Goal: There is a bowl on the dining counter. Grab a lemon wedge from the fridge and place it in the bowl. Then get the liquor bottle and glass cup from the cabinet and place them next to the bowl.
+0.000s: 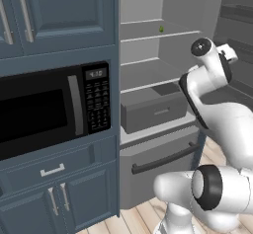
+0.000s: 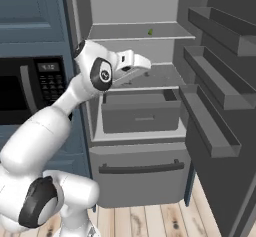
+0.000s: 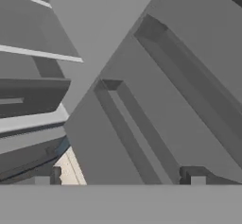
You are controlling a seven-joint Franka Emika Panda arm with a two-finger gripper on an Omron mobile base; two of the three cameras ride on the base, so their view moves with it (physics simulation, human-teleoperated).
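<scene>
One tiny yellow-green lemon wedge (image 1: 161,29) is seen on the upper grey shelf (image 2: 135,31) of the tall grey fridge (image 2: 140,106), which stands with its door (image 2: 220,106) swung open to the right. The white arm's two-finger gripper (image 2: 145,63) is held in front of the fridge opening at the level of the next shelf down, below the wedge and just to its left in the right base view; wedge and gripper are apart, nothing is touched. In the hand view two dark finger tips (image 3: 47,176) are seen far apart at the bottom edge, with nothing between them: the jaws are spread wide and nothing is gripped. That view is rolled and is pointed at the door's grey bins (image 3: 142,128).

Counted: one lemon wedge, two shelves in the fridge's upper part, one grey inner drawer (image 2: 141,112) under them, one lower pull-out front with one dark bar handle (image 2: 141,169). One black microwave (image 1: 49,109) is set in dark blue cabinetry (image 1: 59,11) left of the fridge.
</scene>
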